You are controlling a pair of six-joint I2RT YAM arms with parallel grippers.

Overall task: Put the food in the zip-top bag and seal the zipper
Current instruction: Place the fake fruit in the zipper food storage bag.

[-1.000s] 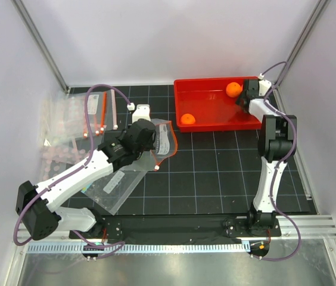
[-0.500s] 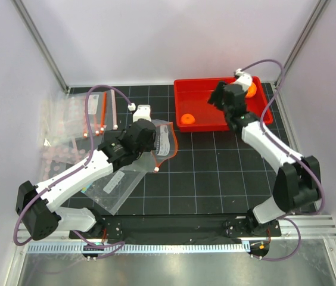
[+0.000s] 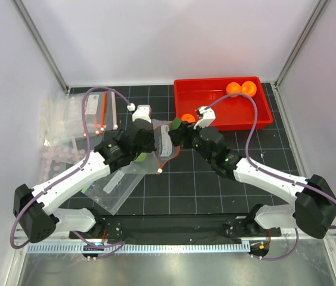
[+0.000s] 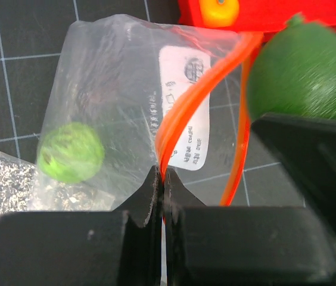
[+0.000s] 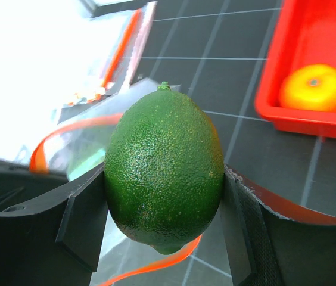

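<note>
- The bench (image 3: 215, 185) is showing a flat black mat ruled with a pale grid across the middle of the top view.
- A red tray (image 3: 245, 113), glossy rigid plastic with low walls, is sitting at upper right.
- The zip-top bag (image 4: 120, 77), thin clear crinkled film with a white label, is lying left of centre on the bench; the left arm is hiding much of it from above.
- The right hand (image 5: 163, 202) is spread wide around the smooth dark green fruit (image 5: 163, 173), an oval with finely pitted skin, clamping it just beside the bag's mouth.
- The left hand (image 4: 161, 176) is pressed together, pinching the zipper (image 4: 183, 119), a thin red-orange strip that is looping upward.
- The bumpy light green fruit (image 4: 71, 152) is resting inside the bag, blurred by the film.
- Two orange fruits (image 3: 234, 88) are sitting in the tray's upper right corner; a third (image 3: 187, 118) is being partly covered by the right arm at the tray's lower left corner.
</note>
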